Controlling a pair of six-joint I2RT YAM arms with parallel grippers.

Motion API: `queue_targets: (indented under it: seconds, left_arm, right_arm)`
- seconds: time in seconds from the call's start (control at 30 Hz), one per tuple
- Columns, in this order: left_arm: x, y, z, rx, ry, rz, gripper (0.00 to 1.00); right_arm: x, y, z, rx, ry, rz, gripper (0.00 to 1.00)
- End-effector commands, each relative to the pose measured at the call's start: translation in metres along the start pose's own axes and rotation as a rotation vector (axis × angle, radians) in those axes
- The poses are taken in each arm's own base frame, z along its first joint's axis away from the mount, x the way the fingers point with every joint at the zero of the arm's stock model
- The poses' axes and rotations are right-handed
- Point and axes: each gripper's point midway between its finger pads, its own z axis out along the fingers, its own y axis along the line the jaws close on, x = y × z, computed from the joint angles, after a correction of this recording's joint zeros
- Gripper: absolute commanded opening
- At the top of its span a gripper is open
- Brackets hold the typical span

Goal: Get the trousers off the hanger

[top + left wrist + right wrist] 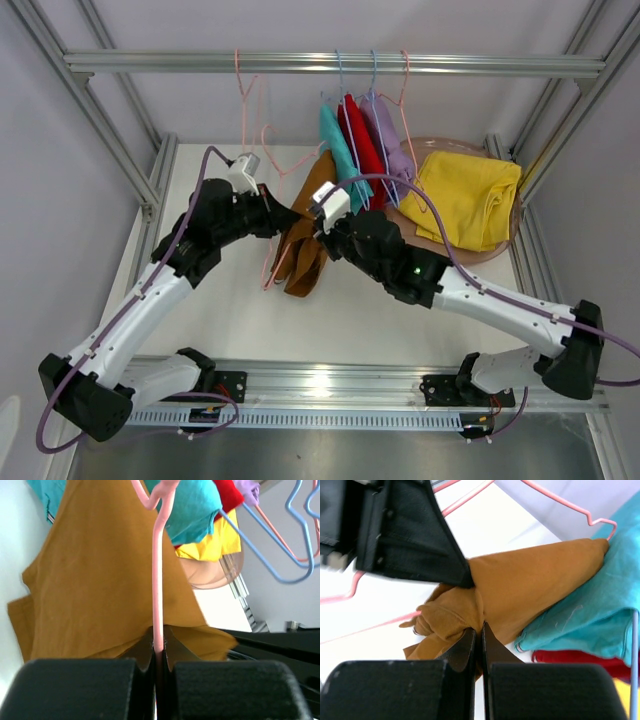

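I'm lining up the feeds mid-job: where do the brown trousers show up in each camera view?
Top external: brown trousers hang at centre, between the two arms' wrists.
Left wrist: brown trousers fill the left and middle, behind the pink hanger wire.
Right wrist: brown trousers spread across the middle, down to the fingertips.
Shared landmark: teal trousers, right beside the brown ones in all three views.

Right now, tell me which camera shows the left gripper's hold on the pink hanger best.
Left wrist: the pink hanger runs straight into the shut left gripper. Top external shows the gripper beside the brown trousers, contact hidden. Right wrist shows hanger wire, not the pinch.
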Motion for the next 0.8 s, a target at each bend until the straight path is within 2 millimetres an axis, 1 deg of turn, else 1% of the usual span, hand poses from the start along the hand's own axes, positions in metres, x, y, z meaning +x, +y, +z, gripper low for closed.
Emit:
queue_targets:
  seconds: [0.0,0.03,0.07,0.1,0.13,0.2,0.23,0.3,0.37,0.53,0.57,0.67,0.7,0.77]
  left_arm:
    - [-0.034,-0.003,-0.001,-0.015,-0.117,0.067,0.0]
    - [-0.033,-0.003,-0.001,-0.015,-0.116,0.067,0.0]
    - [-0.034,-0.002,-0.001,-0.019,-0.116,0.066,0.0]
    - [-0.033,-0.001,0.0,-0.023,-0.113,0.067,0.0]
    - [-0.034,-0.001,0.0,-0.024,-0.116,0.067,0.0]
    - [-0.032,0.0,0.001,-0.028,-0.111,0.068,0.0]
    - [-0.032,0.001,0.002,-0.029,-0.108,0.067,0.0]
    - [-0.031,0.002,0.003,-0.032,-0.104,0.069,0.0]
    - [-0.031,0.003,0.003,-0.035,-0.105,0.069,0.01]
    - [-0.029,0.005,0.005,-0.043,-0.094,0.067,0.0]
    - [-0.028,0.007,0.007,-0.048,-0.088,0.066,0.0]
    - [-0.027,0.008,0.01,-0.054,-0.072,0.065,0.0]
    - [-0.026,0.011,0.012,-0.064,-0.064,0.062,0.0]
    - [-0.024,0.011,0.014,-0.07,-0.055,0.062,0.0]
  right_arm:
    - [-0.064,-0.017,-0.055,0.061,-0.192,0.038,0.0]
    - [-0.06,-0.017,-0.059,0.068,-0.185,0.036,0.0]
    - [-0.061,-0.015,-0.066,0.067,-0.188,0.037,0.0]
    - [-0.058,-0.019,-0.071,0.087,-0.177,0.037,0.0]
    - [-0.063,-0.023,-0.082,0.095,-0.193,0.045,0.0]
    - [-0.065,-0.023,-0.094,0.101,-0.192,0.044,0.0]
    - [-0.069,-0.031,-0.104,0.134,-0.204,0.051,0.0]
    - [-0.071,-0.037,-0.114,0.161,-0.21,0.052,0.0]
    - [-0.077,-0.049,-0.129,0.203,-0.231,0.061,0.0]
    - [-0.088,-0.069,-0.159,0.276,-0.251,0.078,0.0]
    - [-0.089,-0.077,-0.168,0.303,-0.256,0.089,0.0]
    - [-0.094,-0.085,-0.182,0.328,-0.262,0.1,0.0]
    - [-0.095,-0.092,-0.191,0.352,-0.269,0.108,0.0]
    - [-0.098,-0.098,-0.198,0.374,-0.274,0.108,0.0]
